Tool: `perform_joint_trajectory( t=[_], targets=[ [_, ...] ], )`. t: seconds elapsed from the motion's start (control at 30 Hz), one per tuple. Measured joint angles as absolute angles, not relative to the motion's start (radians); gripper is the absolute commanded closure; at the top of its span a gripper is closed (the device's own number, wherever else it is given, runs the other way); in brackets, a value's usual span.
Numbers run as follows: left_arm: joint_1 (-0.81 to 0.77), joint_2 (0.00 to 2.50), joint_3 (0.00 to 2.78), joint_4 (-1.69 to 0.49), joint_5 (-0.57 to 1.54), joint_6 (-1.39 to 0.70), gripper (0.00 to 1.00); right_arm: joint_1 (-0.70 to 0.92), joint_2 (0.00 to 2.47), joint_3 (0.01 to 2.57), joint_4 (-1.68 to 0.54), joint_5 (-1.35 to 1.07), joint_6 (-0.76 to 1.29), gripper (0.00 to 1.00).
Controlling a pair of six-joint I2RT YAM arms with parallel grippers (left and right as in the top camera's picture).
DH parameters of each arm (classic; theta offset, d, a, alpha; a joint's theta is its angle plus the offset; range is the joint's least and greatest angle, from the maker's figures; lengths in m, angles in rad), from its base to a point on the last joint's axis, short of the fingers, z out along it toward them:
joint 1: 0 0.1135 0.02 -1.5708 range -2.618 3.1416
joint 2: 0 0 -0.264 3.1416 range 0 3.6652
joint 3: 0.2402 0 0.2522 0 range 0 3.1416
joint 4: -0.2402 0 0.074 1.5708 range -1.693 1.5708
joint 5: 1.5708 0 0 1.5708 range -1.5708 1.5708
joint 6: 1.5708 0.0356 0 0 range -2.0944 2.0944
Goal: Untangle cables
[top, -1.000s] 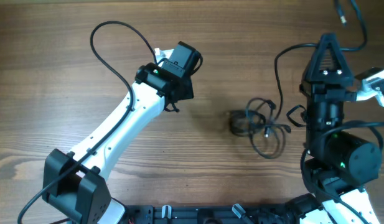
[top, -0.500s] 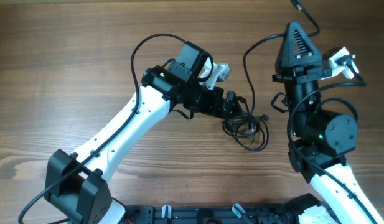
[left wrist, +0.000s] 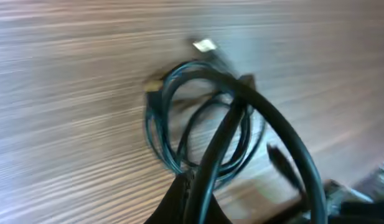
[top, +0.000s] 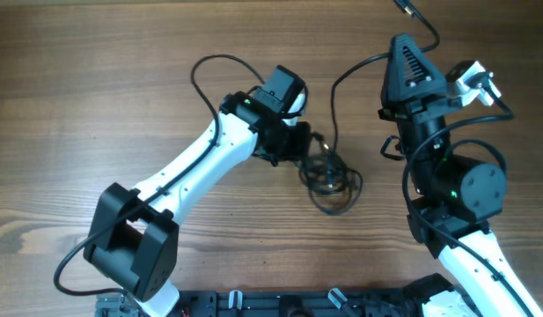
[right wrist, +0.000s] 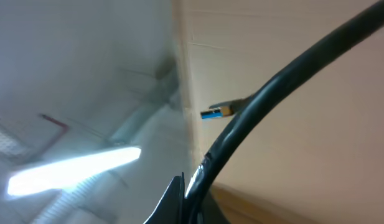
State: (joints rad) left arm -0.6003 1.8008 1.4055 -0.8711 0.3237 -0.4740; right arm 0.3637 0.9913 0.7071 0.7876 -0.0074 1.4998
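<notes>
Setting: I read this as an indoor robotics lab bench. Overhead, the brown wood-grain table top (top: pixel 69 79) carries two white-and-black jointed robot arms, the left arm (top: pixel 187 176) and the right arm (top: pixel 482 264). Both rise from a black metal mounting rail with clamps (top: pixel 280 306) along the near edge. The only loose item I see is a small bundle of thin black cables (top: pixel 328 180). The right wrist camera looks upward. There I see a long white strip light (right wrist: pixel 73 168) on a pale grey ceiling and a plain beige wall panel (right wrist: pixel 304 162), institutional fittings. That view is blurred, so I note no finer detail.
</notes>
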Motion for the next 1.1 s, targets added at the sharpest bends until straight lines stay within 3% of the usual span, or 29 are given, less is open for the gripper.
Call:
perform_joint_trajectory(
  t=[0.13, 0.17, 0.2, 0.23, 0.27, 0.33, 0.43, 0.53, 0.8, 1.0, 1.1],
  targets=[
    [-0.466, 1.801, 1.405, -0.996, 0.162, -0.491, 0.96, 0.364, 0.996, 0.713, 0.551, -0.012, 1.334, 0.96],
    [-0.436, 1.801, 1.405, -1.010, 0.142, -0.493, 0.91, 0.364, 0.995, 0.715, 0.490, -0.011, 1.288, 0.96],
    [-0.391, 1.801, 1.405, -1.031, 0.127, -0.496, 0.79, 0.364, 0.995, 0.715, 0.448, -0.011, 1.252, 0.95],
    [-0.368, 1.801, 1.405, -1.034, 0.120, -0.496, 0.44, 0.364, 0.995, 0.716, 0.387, -0.009, 1.219, 0.96],
    [-0.321, 1.801, 1.405, -1.041, 0.111, -0.503, 0.24, 0.364, 0.995, 0.715, 0.331, -0.004, 1.193, 0.96],
    [-0.294, 1.801, 1.405, -1.046, 0.109, -0.503, 0.19, 0.364, 0.997, 0.715, 0.283, 0.001, 1.164, 0.96],
    [-0.302, 1.801, 1.405, -1.048, 0.114, -0.506, 0.00, 0.364, 0.997, 0.715, 0.281, 0.000, 1.146, 0.95],
    [-0.320, 1.801, 1.405, -1.049, 0.117, -0.507, 0.00, 0.364, 0.999, 0.714, 0.421, -0.036, 1.119, 0.95],
    [-0.328, 1.801, 1.405, -1.048, 0.117, -0.507, 0.00, 0.364, 0.984, 1.000, 0.450, -0.065, 1.072, 0.96],
    [-0.328, 1.801, 1.405, -1.040, 0.152, -0.507, 0.00, 0.364, 1.050, 1.005, 0.406, -0.145, 1.296, 0.95],
    [-0.342, 1.801, 1.405, -1.034, 0.175, -0.507, 0.00, 0.363, 1.188, 1.001, 0.612, -0.327, 1.458, 0.96]
  ],
)
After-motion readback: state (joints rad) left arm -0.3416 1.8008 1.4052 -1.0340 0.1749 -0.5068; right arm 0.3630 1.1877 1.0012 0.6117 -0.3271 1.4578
